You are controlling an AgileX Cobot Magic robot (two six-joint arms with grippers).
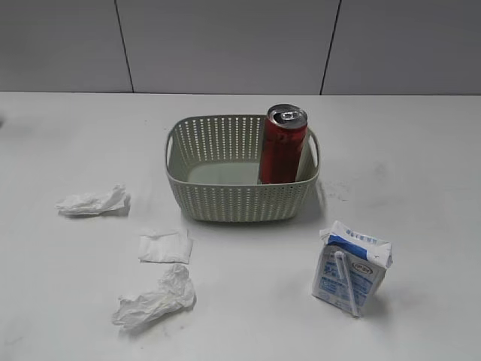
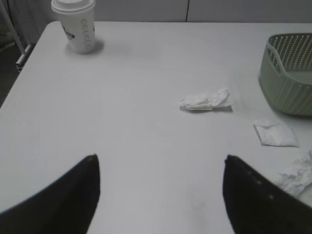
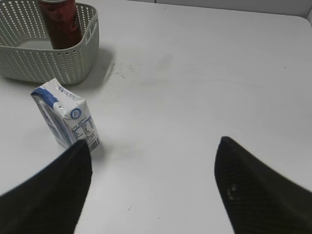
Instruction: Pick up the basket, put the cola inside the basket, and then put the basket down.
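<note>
The sage-green basket [image 1: 203, 192] stands on the white table, mid-table. The red cola can [image 1: 282, 147] stands upright inside it, at its right end. In the right wrist view the basket [image 3: 29, 61] is at the top left with the can [image 3: 61, 24] in it. In the left wrist view only the basket's left end [image 2: 285, 83] shows at the right edge. My left gripper [image 2: 161, 158] is open and empty above bare table, far left of the basket. My right gripper [image 3: 153, 141] is open and empty, well to the right of the basket. Neither arm shows in the exterior view.
A blue-and-white drink carton [image 1: 351, 268] with a straw stands front right of the basket, close to my right gripper's left finger [image 3: 66, 122]. Crumpled tissues [image 1: 94, 201] [image 1: 165, 247] [image 1: 154, 299] lie left and front left. A white paper cup [image 2: 75, 24] stands at the far left corner.
</note>
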